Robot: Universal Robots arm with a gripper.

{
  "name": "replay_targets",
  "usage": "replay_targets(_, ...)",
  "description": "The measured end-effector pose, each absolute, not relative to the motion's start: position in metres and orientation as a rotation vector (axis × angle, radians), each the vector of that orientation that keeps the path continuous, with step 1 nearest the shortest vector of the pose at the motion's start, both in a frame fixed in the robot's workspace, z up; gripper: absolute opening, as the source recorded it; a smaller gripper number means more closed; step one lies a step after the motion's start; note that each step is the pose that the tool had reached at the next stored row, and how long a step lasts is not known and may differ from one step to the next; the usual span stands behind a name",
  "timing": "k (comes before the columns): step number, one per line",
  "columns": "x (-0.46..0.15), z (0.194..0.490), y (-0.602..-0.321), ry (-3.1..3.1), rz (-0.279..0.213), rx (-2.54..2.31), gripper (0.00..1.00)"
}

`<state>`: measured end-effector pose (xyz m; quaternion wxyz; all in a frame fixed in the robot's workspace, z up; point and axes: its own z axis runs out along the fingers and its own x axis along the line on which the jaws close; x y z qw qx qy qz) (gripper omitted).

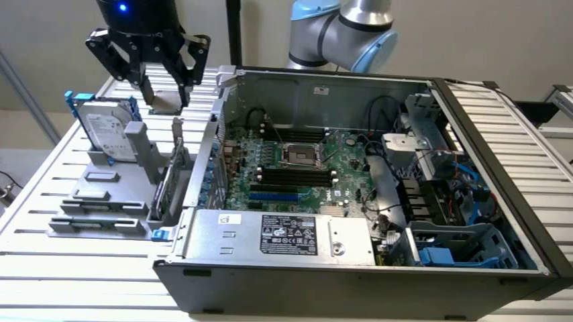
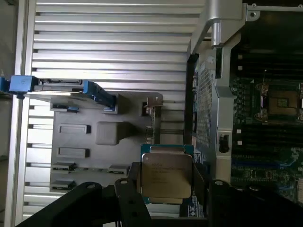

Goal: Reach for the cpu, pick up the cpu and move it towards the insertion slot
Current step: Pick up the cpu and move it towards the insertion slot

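Slatted bench (image 1: 54,201) is lying under the gripper (image 1: 166,94), which is holding the cpu (image 2: 166,176) clamped by its edges above the grey fixture (image 1: 107,194); carrying it level toward the slot (image 1: 302,155) looks wise.

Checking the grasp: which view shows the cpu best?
The wrist view: the cpu sits face-on between the gripper fingers, its silver top and printed marking in sight. In the exterior view the cpu is a small tan plate held in the gripper above the gray rack, marking unseen.
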<state>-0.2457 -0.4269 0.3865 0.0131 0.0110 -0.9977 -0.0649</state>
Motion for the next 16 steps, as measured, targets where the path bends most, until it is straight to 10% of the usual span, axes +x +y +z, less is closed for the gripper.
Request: replay_targets(16,-0.173,0.392,-0.427,-3.106,-0.224,0.034,0.54)
